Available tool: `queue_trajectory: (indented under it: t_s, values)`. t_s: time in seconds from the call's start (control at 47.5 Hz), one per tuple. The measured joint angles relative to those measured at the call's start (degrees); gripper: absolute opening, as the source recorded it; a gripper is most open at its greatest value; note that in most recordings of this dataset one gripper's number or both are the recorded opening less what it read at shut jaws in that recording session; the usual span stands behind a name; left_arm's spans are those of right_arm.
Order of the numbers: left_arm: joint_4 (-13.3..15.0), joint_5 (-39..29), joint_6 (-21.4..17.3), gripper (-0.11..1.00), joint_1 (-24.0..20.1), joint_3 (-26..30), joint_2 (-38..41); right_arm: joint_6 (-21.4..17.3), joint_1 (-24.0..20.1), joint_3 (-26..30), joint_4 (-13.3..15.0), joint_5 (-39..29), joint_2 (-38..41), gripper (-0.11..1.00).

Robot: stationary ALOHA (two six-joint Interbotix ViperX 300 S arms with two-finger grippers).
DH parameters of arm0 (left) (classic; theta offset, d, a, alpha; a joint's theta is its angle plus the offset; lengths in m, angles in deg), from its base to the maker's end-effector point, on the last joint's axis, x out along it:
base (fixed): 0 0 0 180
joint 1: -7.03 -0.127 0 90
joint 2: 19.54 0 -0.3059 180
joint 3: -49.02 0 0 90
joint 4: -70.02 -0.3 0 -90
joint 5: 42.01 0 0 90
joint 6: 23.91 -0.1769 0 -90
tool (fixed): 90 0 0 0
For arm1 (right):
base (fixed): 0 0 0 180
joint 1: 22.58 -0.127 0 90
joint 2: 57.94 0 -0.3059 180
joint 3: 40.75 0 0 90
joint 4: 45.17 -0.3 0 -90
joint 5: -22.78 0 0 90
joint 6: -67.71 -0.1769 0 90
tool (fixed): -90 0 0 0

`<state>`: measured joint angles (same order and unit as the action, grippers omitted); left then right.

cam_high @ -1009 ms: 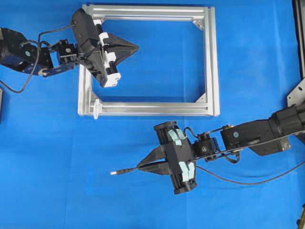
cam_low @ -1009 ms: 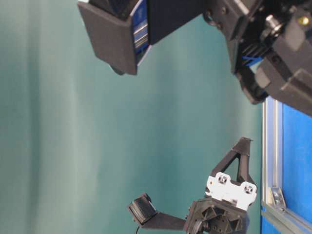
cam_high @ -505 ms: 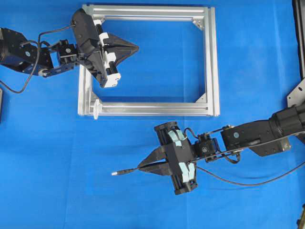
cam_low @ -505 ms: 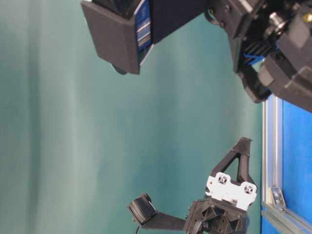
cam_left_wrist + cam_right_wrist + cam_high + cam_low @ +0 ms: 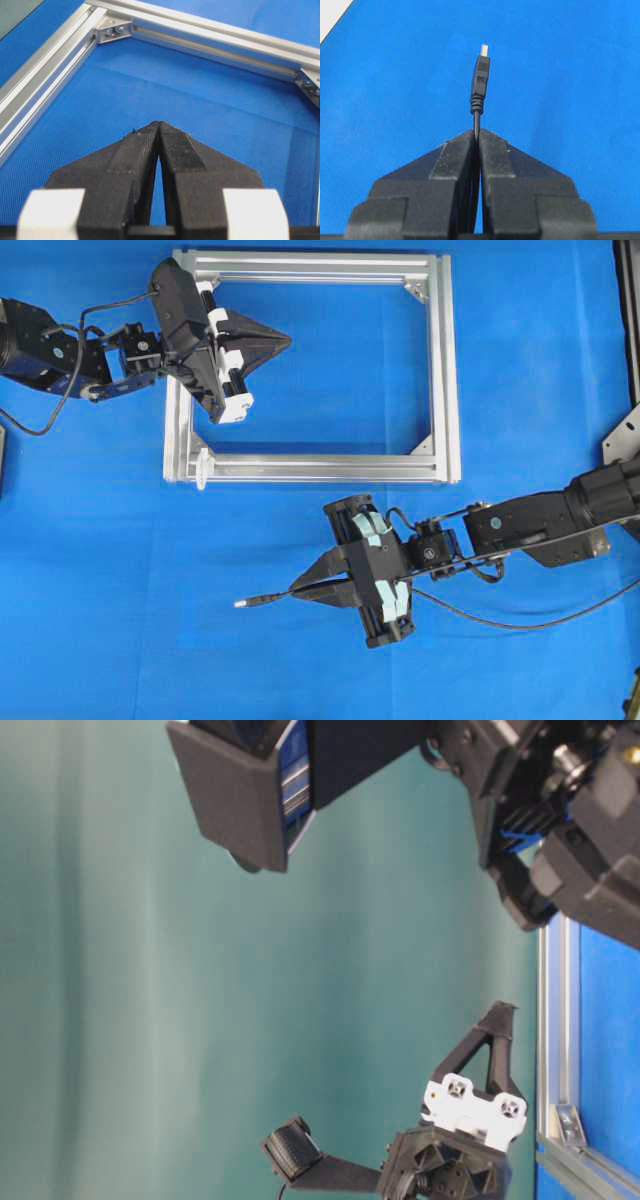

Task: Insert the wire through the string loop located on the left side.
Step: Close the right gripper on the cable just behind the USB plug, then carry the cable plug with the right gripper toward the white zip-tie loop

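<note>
The wire (image 5: 262, 597) is a thin black cable with a small grey-and-black plug tip pointing left over the blue mat. My right gripper (image 5: 292, 591) is shut on it just behind the plug, and the rest of the cable trails off to the right. In the right wrist view the plug (image 5: 480, 75) sticks out straight ahead of the right gripper (image 5: 477, 131). The string loop (image 5: 202, 468) is a tiny white ring at the silver frame's (image 5: 445, 370) near-left corner, up and left of the plug. My left gripper (image 5: 288, 339) hovers shut and empty inside the frame, also seen in the left wrist view (image 5: 159, 123).
The frame's bars (image 5: 45, 75) and a corner bracket (image 5: 114, 31) lie ahead of the left gripper. In the table-level view the frame's rail (image 5: 555, 1020) stands beside the left gripper (image 5: 499, 1008). A metal bracket (image 5: 622, 435) sits at the right edge of the mat.
The right gripper with the wire has shifted only a few pixels. The left arm has not moved.
</note>
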<state>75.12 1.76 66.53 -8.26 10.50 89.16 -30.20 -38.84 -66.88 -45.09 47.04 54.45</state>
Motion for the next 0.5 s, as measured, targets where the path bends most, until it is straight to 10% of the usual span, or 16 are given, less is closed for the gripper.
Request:
queue_trajectory:
  t_s: [0.505]
  values:
    - [0.0,-0.1,0.0,0.00,0.2,0.1,0.0,0.4,4.7,-2.7,0.0,0.2,-1.1,0.00]
